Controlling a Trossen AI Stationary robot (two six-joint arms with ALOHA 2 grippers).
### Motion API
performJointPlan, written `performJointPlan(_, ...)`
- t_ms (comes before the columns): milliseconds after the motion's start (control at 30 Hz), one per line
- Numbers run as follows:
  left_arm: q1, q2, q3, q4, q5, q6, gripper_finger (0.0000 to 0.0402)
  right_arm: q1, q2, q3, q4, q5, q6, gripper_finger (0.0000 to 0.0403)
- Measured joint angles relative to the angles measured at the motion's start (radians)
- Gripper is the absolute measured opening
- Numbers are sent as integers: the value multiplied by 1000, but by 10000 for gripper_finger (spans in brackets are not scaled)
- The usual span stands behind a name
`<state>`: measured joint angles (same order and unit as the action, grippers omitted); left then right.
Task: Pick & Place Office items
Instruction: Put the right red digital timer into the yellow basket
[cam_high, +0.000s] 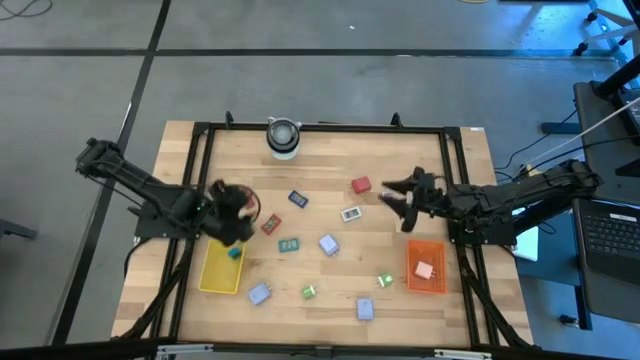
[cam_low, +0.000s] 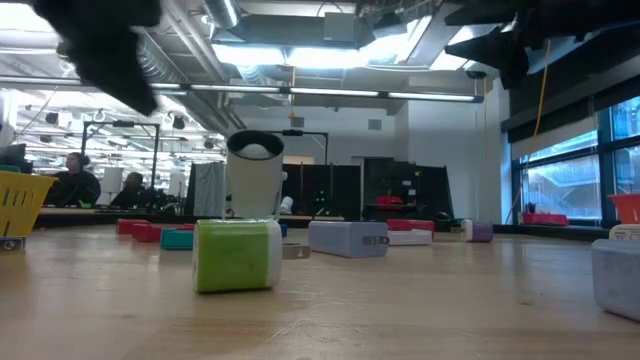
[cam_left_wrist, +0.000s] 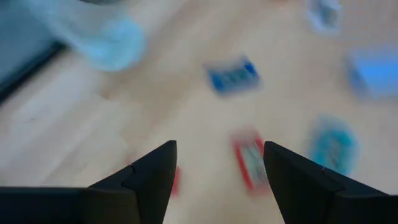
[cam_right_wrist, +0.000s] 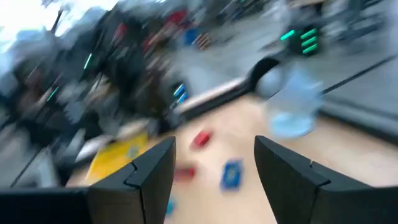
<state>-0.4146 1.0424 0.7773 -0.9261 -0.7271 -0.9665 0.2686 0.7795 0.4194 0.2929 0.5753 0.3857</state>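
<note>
The left gripper (cam_high: 240, 215) hangs with fingers apart and empty just beyond the yellow plastic tray (cam_high: 213, 277) near the table's left edge. The small red flat packet (cam_high: 271, 225) lies just beside it, toward the table's middle; the right gripper (cam_high: 392, 195), also spread, sits farther off.

One packet (cam_high: 235, 253) lies in the left tray (cam_high: 216, 277), another (cam_high: 424, 269) in the right tray (cam_high: 436, 281).

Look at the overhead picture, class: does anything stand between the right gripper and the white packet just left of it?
Nothing visible does. The right gripper, fingers open, sits close to the white packet, with only bare wood between them. The red block lies off to the far side, out of that line.
</note>
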Motion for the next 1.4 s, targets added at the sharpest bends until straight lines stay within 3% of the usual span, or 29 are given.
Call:
performJointPlan(100,98,3,-35,105,7,28,242,-1,-1,0,61,33,-63,220)
performJointPlan(300,231,3,-146,503,258,191,242,0,-2,38,76,-160,-104,220)
performJointPlan(533,366,3,-213,549,542,217,242,0,-2,45,38,-176,-97,219)
performJointPlan(733,473,1,-215,551,743,343,242,0,-2,45,10,-176,-97,219)
performJointPlan(1067,549,34,-215,479,779,353,243,0,-2,46,-19,-176,-78,219)
performJointPlan(1400,539,216,-167,462,820,340,260,0,-1,46,-29,-177,-68,219)
